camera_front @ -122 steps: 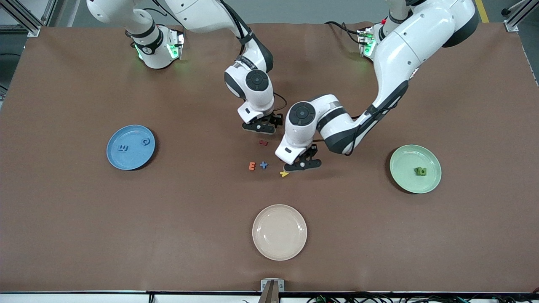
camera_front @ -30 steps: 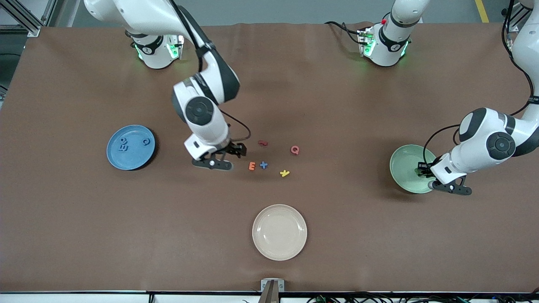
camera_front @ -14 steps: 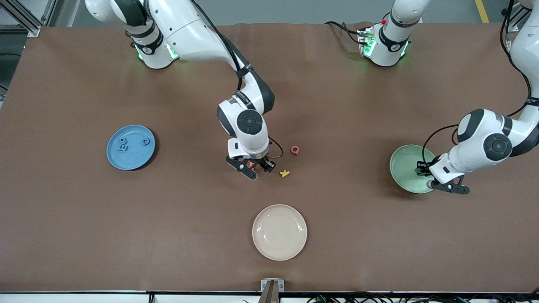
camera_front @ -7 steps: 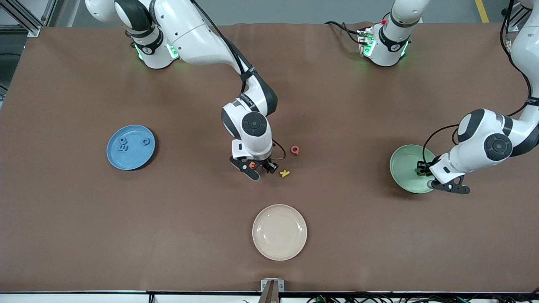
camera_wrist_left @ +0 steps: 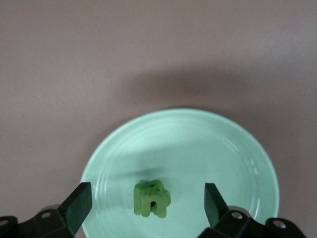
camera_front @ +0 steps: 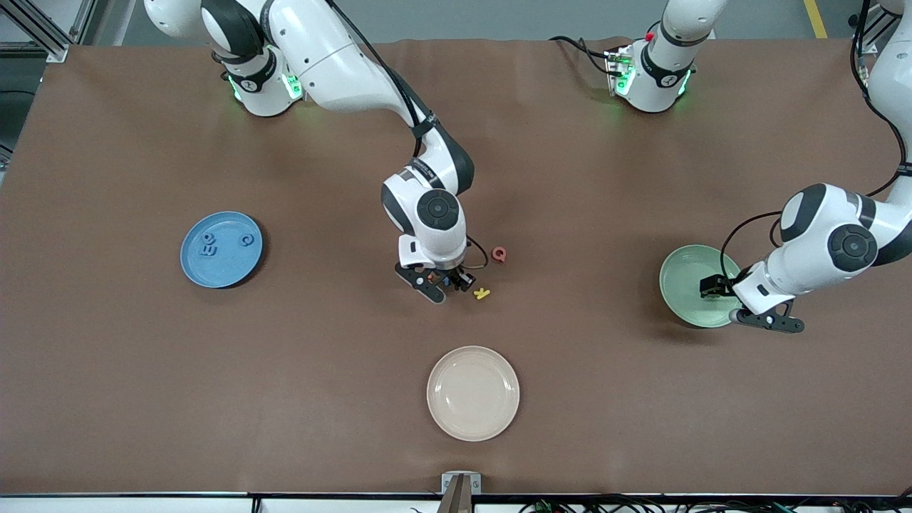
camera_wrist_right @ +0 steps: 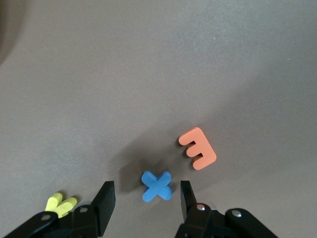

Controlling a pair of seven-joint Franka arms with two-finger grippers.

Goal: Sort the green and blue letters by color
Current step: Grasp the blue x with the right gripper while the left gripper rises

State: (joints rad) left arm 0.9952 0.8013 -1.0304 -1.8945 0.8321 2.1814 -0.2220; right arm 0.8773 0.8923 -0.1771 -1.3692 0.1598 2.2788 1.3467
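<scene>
Blue plus [camera_wrist_right: 157, 186] lies flat between the part-open right gripper [camera_wrist_right: 144, 204] fingers; left gripper [camera_wrist_left: 143, 204] gapes over green letters [camera_wrist_left: 151, 199]

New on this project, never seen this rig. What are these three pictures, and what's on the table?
Two robot arms work at a brown table. The front view looks down from across the table; the other two come from cameras on the wrists. The right gripper is open, straddling a blue plus on the cloth, beside an orange E and a yellow letter. The left gripper is open over the green plate, which holds green letters. The blue plate holds blue letters. A beige plate and a pink Q sit apart. Nothing is held.
</scene>
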